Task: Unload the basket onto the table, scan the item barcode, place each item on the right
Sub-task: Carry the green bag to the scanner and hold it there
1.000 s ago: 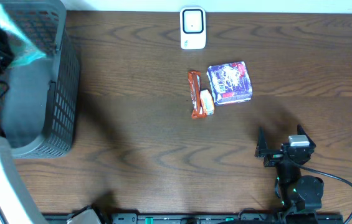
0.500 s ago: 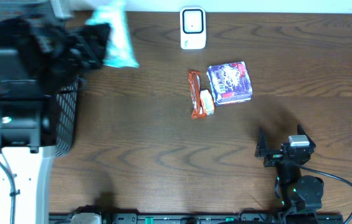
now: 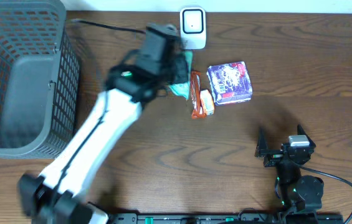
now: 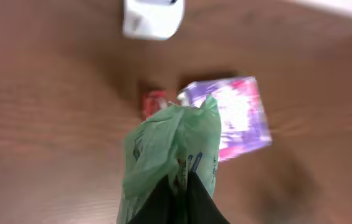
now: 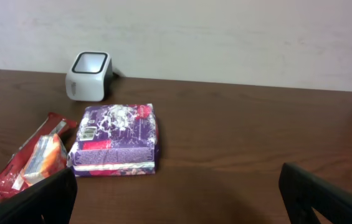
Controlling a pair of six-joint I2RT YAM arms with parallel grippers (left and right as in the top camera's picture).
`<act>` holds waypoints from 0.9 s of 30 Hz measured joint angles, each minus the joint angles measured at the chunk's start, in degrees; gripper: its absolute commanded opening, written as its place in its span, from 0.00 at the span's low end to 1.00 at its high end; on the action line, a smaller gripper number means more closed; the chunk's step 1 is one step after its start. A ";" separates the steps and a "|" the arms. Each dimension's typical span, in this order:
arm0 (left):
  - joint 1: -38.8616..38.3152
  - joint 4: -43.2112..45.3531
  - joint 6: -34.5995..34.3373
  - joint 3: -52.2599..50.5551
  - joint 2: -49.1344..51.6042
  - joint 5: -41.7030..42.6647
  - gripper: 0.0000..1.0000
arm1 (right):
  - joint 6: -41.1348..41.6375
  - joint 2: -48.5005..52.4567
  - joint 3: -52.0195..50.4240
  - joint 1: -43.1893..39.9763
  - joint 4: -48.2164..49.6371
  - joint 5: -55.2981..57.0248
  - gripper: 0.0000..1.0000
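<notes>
Left gripper (image 4: 179, 186) has its jaws pressed together on one end of a crumpled green bag (image 4: 171, 149), so the rest of the bag sticks out past the fingertips. The bag is up near the middle of the bench's (image 3: 132, 155) far edge, just short of the white scanner (image 3: 192, 28) and right beside the red snack bar (image 3: 194, 84) and the purple packet (image 3: 230, 81). A small orange packet (image 3: 207, 103) lies against the bar. The right gripper (image 3: 280, 142) sits by the near edge toward the right corner, jaws spread wide with nothing in them. The grey basket (image 3: 20, 74) is at the left edge.
</notes>
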 measured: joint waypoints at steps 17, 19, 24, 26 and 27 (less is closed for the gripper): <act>-2.86 9.44 -9.46 -0.02 20.48 -2.84 0.07 | 0.00 0.00 0.00 0.00 -0.02 -0.02 0.99; -2.97 12.09 -9.07 -0.02 20.17 -1.81 0.08 | 0.00 0.00 0.00 0.00 -0.02 0.00 0.99; -3.02 15.02 -8.90 -0.02 19.71 -0.46 0.08 | 0.00 0.00 0.00 0.00 -0.02 0.00 0.99; -3.02 15.65 -8.90 -0.02 19.65 0.26 0.08 | 0.00 0.00 0.00 0.00 -0.02 0.00 0.99; -3.02 15.78 -8.87 -0.02 19.63 0.63 0.08 | 0.00 0.00 0.00 0.00 -0.02 0.00 0.99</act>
